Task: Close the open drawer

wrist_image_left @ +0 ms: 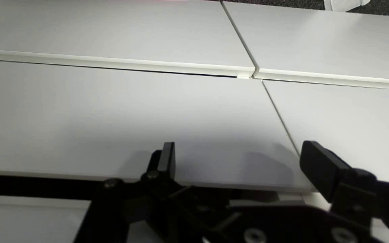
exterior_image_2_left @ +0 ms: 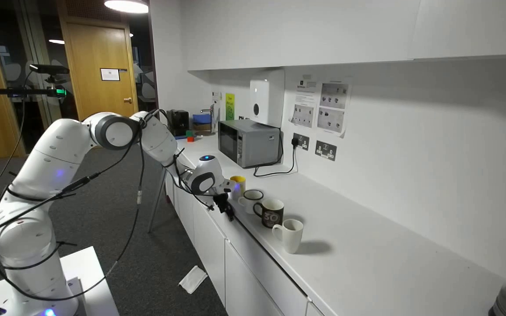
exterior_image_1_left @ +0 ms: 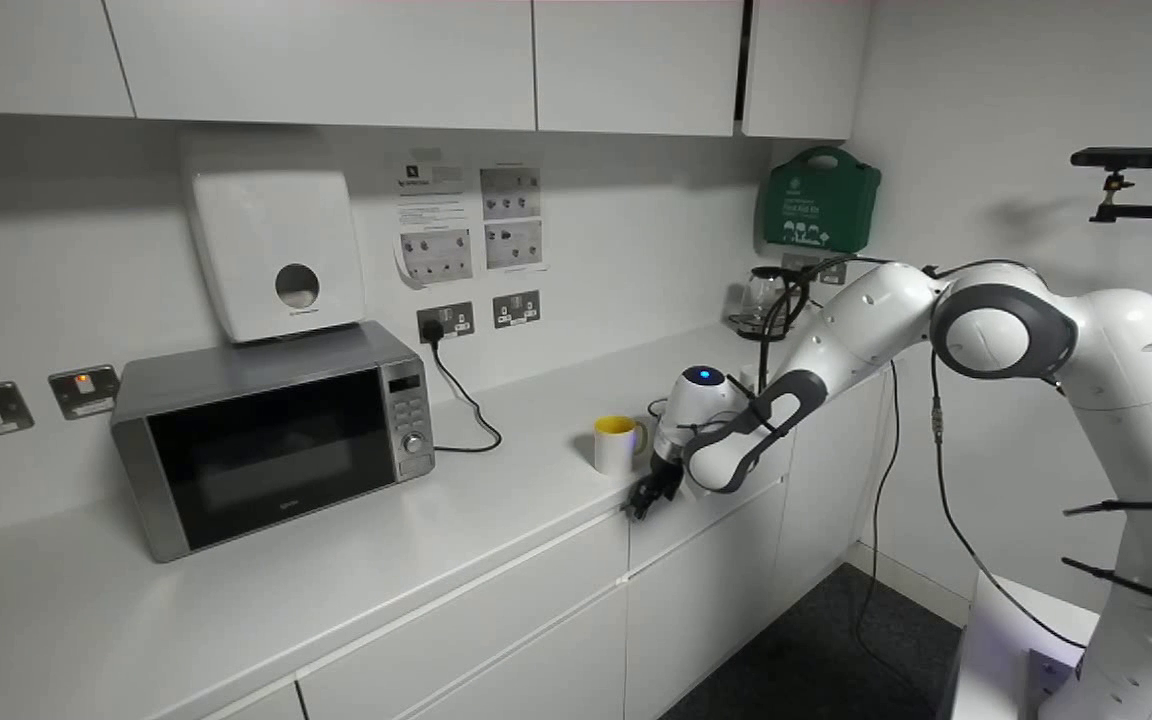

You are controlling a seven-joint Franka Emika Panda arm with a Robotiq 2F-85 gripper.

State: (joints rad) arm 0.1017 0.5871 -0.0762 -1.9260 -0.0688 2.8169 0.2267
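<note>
Drawer [wrist_image_left: 120, 114], mid-frame in wrist view | I expect it stiff, slick, light to slide; I'd push its flat face | gripper [wrist_image_left: 238, 153] spread wide, holding nothing

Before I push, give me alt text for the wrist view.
The open gripper hangs before a white drawer front, with a dark gap below that front in the picture. A seam parts the front from a white panel at right.

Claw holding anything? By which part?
Nothing held: the claw stands open, with the drawer front visible beyond it in the wrist view.
</note>
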